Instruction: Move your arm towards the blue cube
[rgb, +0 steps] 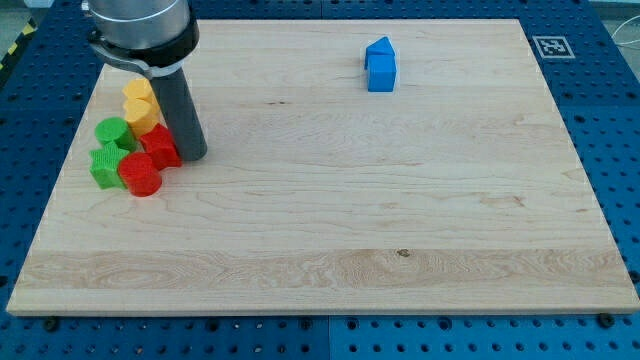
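The blue cube (381, 73) sits near the view's top, right of centre, with a second blue block (378, 48) touching its top side. My tip (194, 155) is at the view's left, far left of and below the blue cube. It stands just right of a red block (160, 145) in a cluster of blocks.
The cluster at the left holds two yellow blocks (139, 92) (144, 115), a green cylinder (112, 132), a green block (103, 166), and a red cylinder (140, 174). The wooden board (330, 230) lies on a blue perforated table. A fiducial marker (551, 46) is at the top right corner.
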